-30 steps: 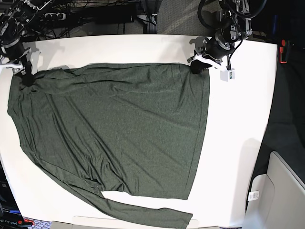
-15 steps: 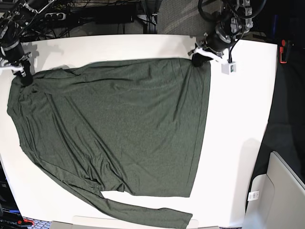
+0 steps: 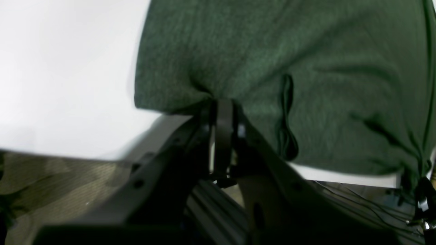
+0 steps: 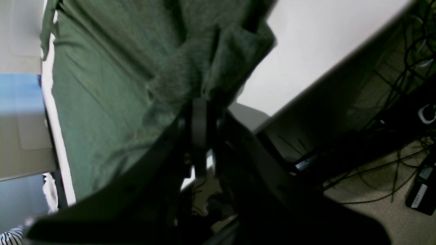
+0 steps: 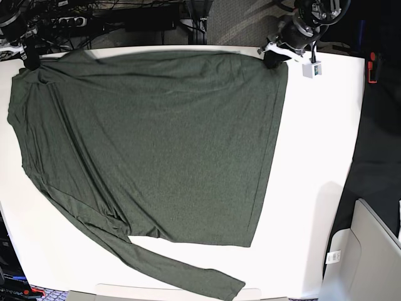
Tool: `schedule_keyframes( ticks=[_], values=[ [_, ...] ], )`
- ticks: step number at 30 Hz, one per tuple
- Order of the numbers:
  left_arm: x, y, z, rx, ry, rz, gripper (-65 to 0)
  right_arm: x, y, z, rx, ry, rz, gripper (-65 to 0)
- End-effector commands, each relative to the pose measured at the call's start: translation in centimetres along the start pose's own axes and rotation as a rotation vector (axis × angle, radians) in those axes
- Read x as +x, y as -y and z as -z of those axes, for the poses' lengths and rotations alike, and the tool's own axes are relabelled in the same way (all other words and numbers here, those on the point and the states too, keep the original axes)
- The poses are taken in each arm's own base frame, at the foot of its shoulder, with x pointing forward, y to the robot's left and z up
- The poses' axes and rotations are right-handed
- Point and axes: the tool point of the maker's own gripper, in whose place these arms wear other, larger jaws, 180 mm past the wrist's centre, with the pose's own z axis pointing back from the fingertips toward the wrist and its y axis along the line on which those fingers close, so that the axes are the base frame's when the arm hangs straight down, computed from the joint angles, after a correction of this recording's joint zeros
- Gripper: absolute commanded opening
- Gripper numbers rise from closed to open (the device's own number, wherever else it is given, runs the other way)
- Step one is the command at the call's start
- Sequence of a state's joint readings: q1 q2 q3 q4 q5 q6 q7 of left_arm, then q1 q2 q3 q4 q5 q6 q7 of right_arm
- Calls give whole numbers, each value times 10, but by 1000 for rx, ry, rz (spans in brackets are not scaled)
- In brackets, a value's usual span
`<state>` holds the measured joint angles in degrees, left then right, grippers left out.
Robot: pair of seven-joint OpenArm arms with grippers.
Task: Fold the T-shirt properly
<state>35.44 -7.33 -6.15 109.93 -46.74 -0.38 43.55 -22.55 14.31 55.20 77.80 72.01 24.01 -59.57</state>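
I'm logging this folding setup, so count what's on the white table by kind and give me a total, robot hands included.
Dark olive-green long-sleeved T-shirt: 1
Robot hands: 2, the left hand and the right hand, each shut on a far corner of the T-shirt
White table: 1
Total: 4

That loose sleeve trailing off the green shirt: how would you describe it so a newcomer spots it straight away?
Start at the white table, mostly covered by one dark olive-green T-shirt. Follow its slanted lower edge to the table's near side. There the long sleeve lies flat, a narrow strip jutting out beyond the shirt's body.
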Motion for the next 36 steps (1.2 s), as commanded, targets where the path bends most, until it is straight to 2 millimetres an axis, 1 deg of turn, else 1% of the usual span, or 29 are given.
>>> schedule_keyframes(
  ticks=[1, 3, 7, 15, 19, 21, 25, 27, 31, 36],
  values=[
    [1, 3, -5, -10, 9, 3, -649, 13, 2, -8, -19, 10, -33, -643],
    [0, 1, -10, -5, 3, 24, -649, 16, 1, -13, -25, 17, -50, -643],
    [8, 11, -21, -23, 26, 59, -649, 25, -16, -20, 15, 37, -152, -643],
    [18, 20, -24, -42, 55, 76, -649, 39, -44, -18, 69, 73, -236, -643],
    [19, 21, -24, -44, 59, 77, -649, 46, -58, -16, 94, 97, -261, -643],
    [23, 22, -22, -50, 68, 80, -649, 48, -60, -14, 101, 103, -263, -643],
    [18, 19, -23, -42, 54, 74, -647, 52, -60, -14, 97, 104, -273, -643],
    [11, 13, -23, -25, 35, 68, -644, 51, -60, -14, 97, 102, -270, -643],
    [8, 11, -24, -19, 25, 62, -612, 50, -60, -13, 100, 100, -267, -643],
    [1, 2, -19, 2, 2, 46, -579, 50, -60, -13, 100, 100, -267, -643]
  ],
)
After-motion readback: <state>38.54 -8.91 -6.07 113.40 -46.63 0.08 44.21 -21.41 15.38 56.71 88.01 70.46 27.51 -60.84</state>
